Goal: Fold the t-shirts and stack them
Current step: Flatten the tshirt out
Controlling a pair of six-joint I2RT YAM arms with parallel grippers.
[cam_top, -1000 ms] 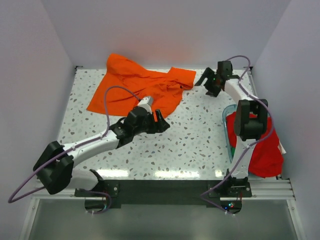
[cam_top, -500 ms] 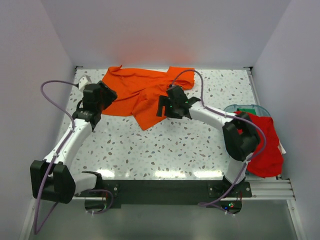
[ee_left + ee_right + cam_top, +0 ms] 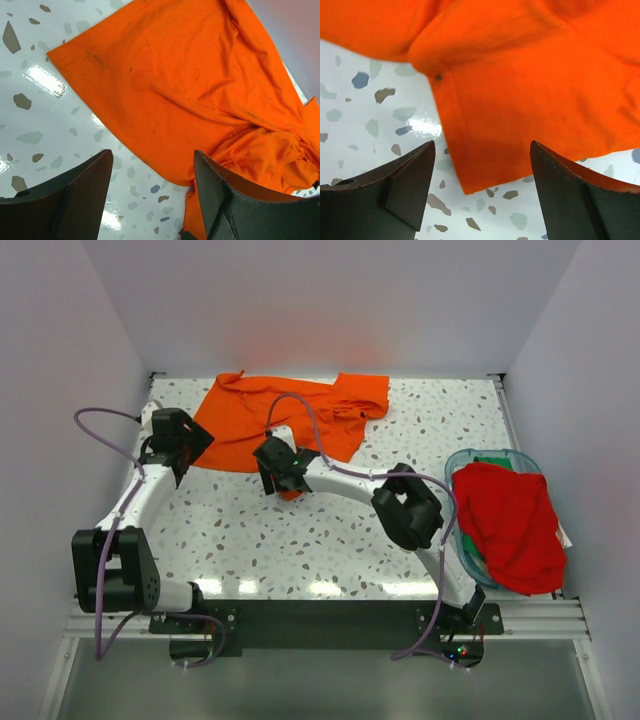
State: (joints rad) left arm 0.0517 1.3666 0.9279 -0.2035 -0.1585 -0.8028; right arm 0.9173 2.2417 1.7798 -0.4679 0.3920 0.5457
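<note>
Groundwork for the first fold is what seems to be going on: the orange t-shirt (image 3: 290, 415) is lying rumpled across the far middle of the table (image 3: 330, 530), its right side bunched and a pointed flap trailing toward the arms. The left gripper (image 3: 185, 445) is hovering just off the shirt's near left edge, its jaws standing wide and holding nothing. The right gripper (image 3: 280, 478) is hanging low over that trailing flap, jaws likewise spread wide, with the cloth's corner lying between them but not pinched. The red t-shirt (image 3: 510, 525) is sitting heaped over the bin (image 3: 482, 456) at the right, so nothing is folded or stacked yet. Next, I'd judge, each gripper is going to need to drop onto its edge, close on a single layer, and draw the cloth out flat before any folding.
</note>
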